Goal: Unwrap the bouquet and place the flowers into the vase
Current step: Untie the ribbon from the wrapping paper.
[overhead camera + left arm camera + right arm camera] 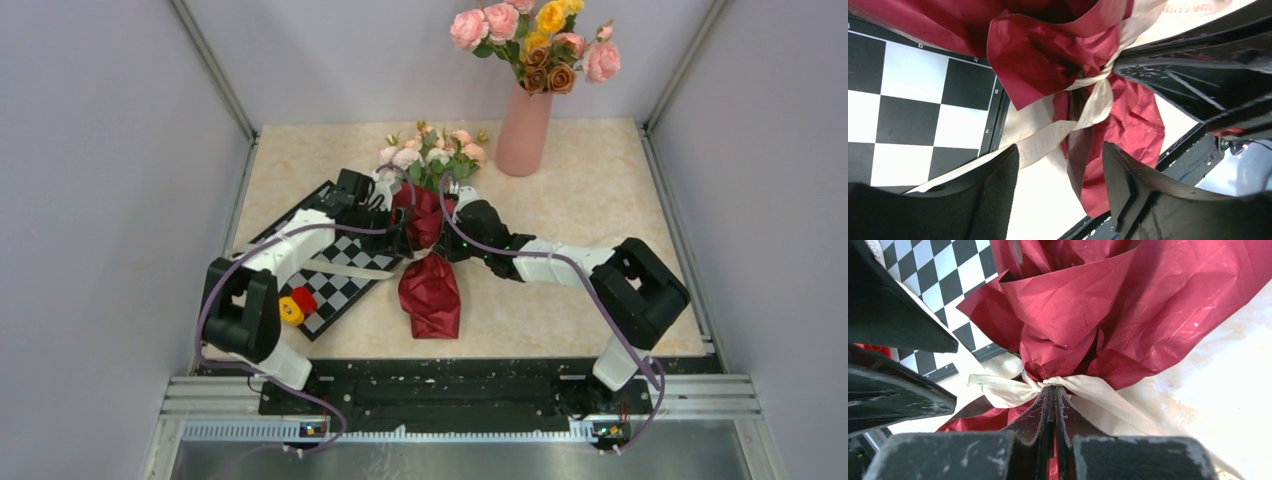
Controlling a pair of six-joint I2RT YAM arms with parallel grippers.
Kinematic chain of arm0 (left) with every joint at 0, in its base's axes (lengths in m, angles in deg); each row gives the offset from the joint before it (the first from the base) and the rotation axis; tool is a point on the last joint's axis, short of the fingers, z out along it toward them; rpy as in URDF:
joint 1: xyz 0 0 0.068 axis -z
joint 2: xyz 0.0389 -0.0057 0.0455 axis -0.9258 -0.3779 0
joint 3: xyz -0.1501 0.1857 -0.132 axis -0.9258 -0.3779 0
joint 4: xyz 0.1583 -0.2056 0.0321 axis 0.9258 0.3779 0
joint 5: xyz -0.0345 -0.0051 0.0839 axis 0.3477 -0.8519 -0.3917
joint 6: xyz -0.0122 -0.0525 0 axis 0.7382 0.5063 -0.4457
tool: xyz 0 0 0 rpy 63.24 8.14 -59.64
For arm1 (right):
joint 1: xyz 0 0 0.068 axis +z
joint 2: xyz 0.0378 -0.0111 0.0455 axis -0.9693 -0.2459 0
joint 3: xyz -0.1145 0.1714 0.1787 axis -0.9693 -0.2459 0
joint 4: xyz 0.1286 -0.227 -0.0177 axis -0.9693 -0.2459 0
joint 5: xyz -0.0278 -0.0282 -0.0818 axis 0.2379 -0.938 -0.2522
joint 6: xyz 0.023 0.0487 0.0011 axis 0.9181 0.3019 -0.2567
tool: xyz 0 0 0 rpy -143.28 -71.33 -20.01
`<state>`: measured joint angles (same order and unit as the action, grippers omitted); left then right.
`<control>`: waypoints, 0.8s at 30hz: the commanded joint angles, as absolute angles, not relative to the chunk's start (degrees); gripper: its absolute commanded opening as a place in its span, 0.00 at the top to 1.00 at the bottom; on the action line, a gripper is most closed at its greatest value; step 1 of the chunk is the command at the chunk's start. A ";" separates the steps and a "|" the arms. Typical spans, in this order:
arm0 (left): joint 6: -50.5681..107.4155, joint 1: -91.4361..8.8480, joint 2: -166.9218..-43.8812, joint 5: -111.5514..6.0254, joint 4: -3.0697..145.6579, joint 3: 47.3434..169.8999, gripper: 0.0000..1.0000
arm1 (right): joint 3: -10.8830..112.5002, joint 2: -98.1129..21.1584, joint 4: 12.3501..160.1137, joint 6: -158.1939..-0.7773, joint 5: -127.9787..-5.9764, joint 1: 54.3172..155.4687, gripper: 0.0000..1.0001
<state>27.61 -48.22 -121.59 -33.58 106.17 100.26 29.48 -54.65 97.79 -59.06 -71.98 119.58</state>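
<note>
We are looking at the bouquet [430, 295], which is lying flat on the table [590, 220], just near-left of the vase [524, 130], with its blooms pointing toward the vase and its dark red paper tail pointing away. We are judging the untying step to be in hand: the cream ribbon [1098, 390] is still knotted around the paper's waist, and no flower is free yet.

The right tool [1050, 396] is showing its fingers pressed together, with the tips right against the knot [1045, 382]. We cannot tell whether it is nipping any ribbon. The left tool [1058, 155] is standing spread, on the side of the bouquet away from the vase, with a loose ribbon tail running past one finger [998, 190].

The next move is calling for one tool to pin the wrap while the other draws a tail until the knot gives. After that, the paper needs peeling back.

Farther left of the vase, a chessboard [340, 285] is lying under the ribbon tail and carrying a red and a yellow piece [297, 303]. Larger roses [530, 40] are filling the vase's mouth. Plain grey walls are closing in the pale marbled table.
</note>
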 commanded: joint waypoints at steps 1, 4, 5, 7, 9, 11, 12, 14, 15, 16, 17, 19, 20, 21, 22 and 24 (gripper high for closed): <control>30.80 -48.31 -114.73 -31.50 100.24 97.22 0.32 | 28.54 -51.09 101.69 -57.37 -71.73 120.12 1.00; 34.09 -48.28 -112.36 -29.31 96.38 93.28 0.31 | 28.36 -51.04 101.84 -57.07 -71.82 120.07 1.00; 35.36 -48.25 -111.75 -28.51 95.13 91.67 0.32 | 28.28 -51.08 101.85 -56.93 -71.85 120.07 1.00; 37.52 -48.04 -110.55 -27.14 92.98 88.58 0.33 | 28.26 -51.16 101.94 -56.80 -71.91 120.09 1.00; 39.25 -47.53 -109.44 -26.43 91.09 85.90 0.35 | 28.32 -51.33 101.98 -56.76 -72.09 120.06 1.00; 40.98 -46.82 -108.52 -26.11 89.35 83.72 0.36 | 28.39 -51.49 102.06 -56.53 -72.31 120.06 1.00; 41.47 -46.45 -108.10 -26.22 88.78 82.72 0.36 | 28.43 -51.60 102.16 -56.49 -72.30 120.07 1.00; 42.22 -45.91 -107.86 -26.64 87.89 81.81 0.38 | 28.43 -51.77 102.35 -56.18 -72.20 120.07 1.00; 42.58 -45.84 -107.92 -26.91 87.34 81.34 0.40 | 28.41 -51.77 102.38 -56.01 -72.11 120.06 1.00; 42.88 -45.79 -108.16 -27.13 86.84 81.03 0.42 | 28.42 -51.83 102.36 -55.92 -72.11 120.06 1.00; 43.13 -45.72 -108.52 -27.49 86.45 80.82 0.44 | 28.42 -51.93 102.41 -55.94 -72.11 120.06 1.00; 43.37 -45.56 -109.72 -28.73 86.84 80.84 0.53 | 28.39 -51.79 102.34 -55.86 -72.14 120.06 1.00; 43.46 -45.57 -110.12 -29.42 87.15 80.86 0.59 | 28.34 -51.69 102.22 -55.83 -72.22 120.06 1.00; 43.59 -45.58 -110.37 -30.00 87.19 80.74 0.66 | 28.27 -51.64 102.13 -55.85 -72.32 120.06 1.00; 43.75 -45.56 -110.49 -30.41 87.15 80.61 0.72 | 28.26 -51.50 102.01 -55.90 -72.50 120.06 1.00; 44.15 -45.56 -110.49 -30.65 86.82 80.26 0.81 | 28.24 -51.23 101.75 -56.02 -72.78 120.06 1.00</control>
